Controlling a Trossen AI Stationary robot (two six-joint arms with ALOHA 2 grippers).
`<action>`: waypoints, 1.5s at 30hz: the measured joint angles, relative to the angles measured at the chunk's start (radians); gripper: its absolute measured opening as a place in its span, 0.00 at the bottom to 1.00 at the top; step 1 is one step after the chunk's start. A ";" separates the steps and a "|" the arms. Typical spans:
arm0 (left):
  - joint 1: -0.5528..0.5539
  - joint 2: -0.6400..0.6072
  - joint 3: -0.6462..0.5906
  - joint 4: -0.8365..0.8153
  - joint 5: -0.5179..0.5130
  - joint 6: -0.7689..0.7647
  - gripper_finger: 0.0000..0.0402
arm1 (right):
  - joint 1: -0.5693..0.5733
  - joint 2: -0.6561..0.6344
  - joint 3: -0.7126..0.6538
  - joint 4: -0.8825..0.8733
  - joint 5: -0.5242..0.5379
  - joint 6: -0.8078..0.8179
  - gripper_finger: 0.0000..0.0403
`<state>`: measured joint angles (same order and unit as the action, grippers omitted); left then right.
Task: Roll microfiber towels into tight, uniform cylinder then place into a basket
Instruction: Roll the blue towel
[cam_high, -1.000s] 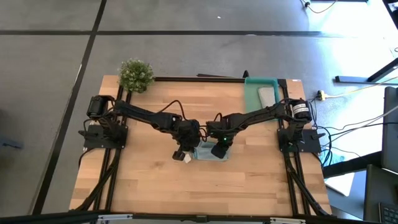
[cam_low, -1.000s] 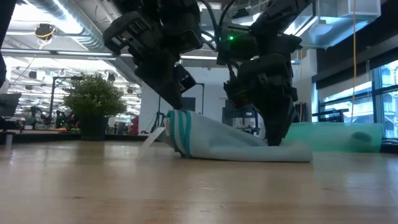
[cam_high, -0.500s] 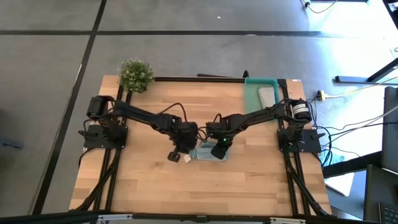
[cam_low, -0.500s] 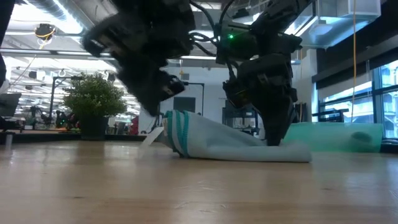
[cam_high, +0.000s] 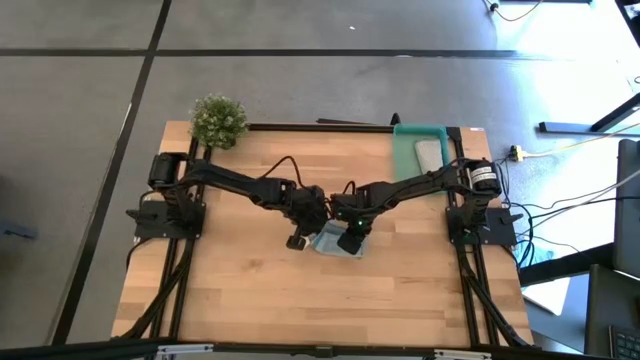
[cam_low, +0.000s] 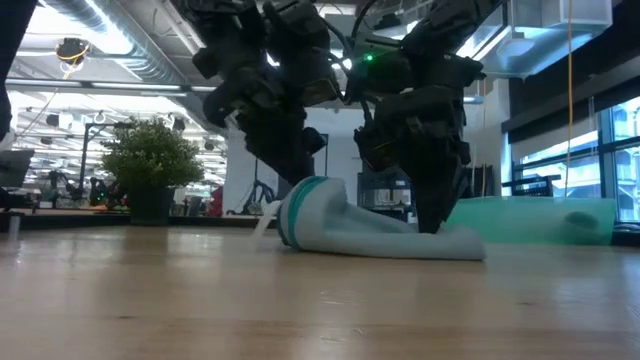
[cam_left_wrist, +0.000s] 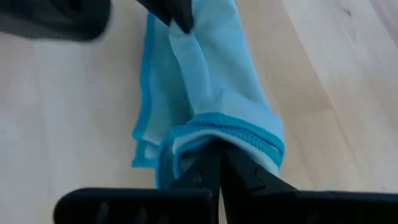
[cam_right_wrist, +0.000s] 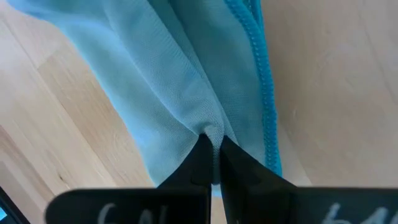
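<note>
A light blue microfiber towel (cam_high: 333, 241) lies part rolled at the table's middle. Its left end (cam_low: 305, 212) is a thick round roll, and it tapers flat toward its right end (cam_low: 465, 243). My left gripper (cam_left_wrist: 219, 163) is shut against the rolled end. My right gripper (cam_right_wrist: 213, 152) is shut on the flatter right part. The teal basket (cam_high: 404, 160) stands at the far right with a pale grey towel (cam_high: 430, 155) lying in it. My left gripper presses its shut fingertips against the towel's rolled left end, just under the dark blue hem (cam_left_wrist: 239, 132). It slants down from the table's left. Whether any cloth lies between the fingers does not show. The roll rests on the table. My right gripper pinches a gathered fold of the towel (cam_right_wrist: 210, 132) between its two fingers, near the towel's right end. It comes steeply from above. Creases run into the fingertips. That part of the towel lies flat on the table.
A small bushy green plant (cam_high: 218, 120) stands at the far left corner. Both arms reach in from their side bases and meet at the middle. Bare wood lies along the table's near half.
My left gripper swung briefly toward the table's left, then came back toward my right gripper and the far edge, onto the towel's left end. That end has curled rounder and shifted a little to the right. The right end stayed pinned.
</note>
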<state>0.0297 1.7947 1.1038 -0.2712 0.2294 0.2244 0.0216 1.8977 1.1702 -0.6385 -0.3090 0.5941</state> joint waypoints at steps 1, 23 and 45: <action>0.004 0.002 0.000 0.013 0.000 0.006 0.00 | 0.000 0.000 0.000 0.001 -0.001 0.000 0.03; 0.074 0.123 0.005 0.077 0.030 0.021 0.00 | -0.011 -0.042 0.011 -0.049 -0.005 -0.014 0.11; 0.107 0.123 0.003 0.085 0.054 0.023 0.00 | -0.011 -0.215 0.018 -0.170 -0.040 -0.035 0.12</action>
<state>0.1368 1.9179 1.1072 -0.1860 0.2839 0.2470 0.0105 1.6829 1.1885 -0.8088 -0.3491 0.5594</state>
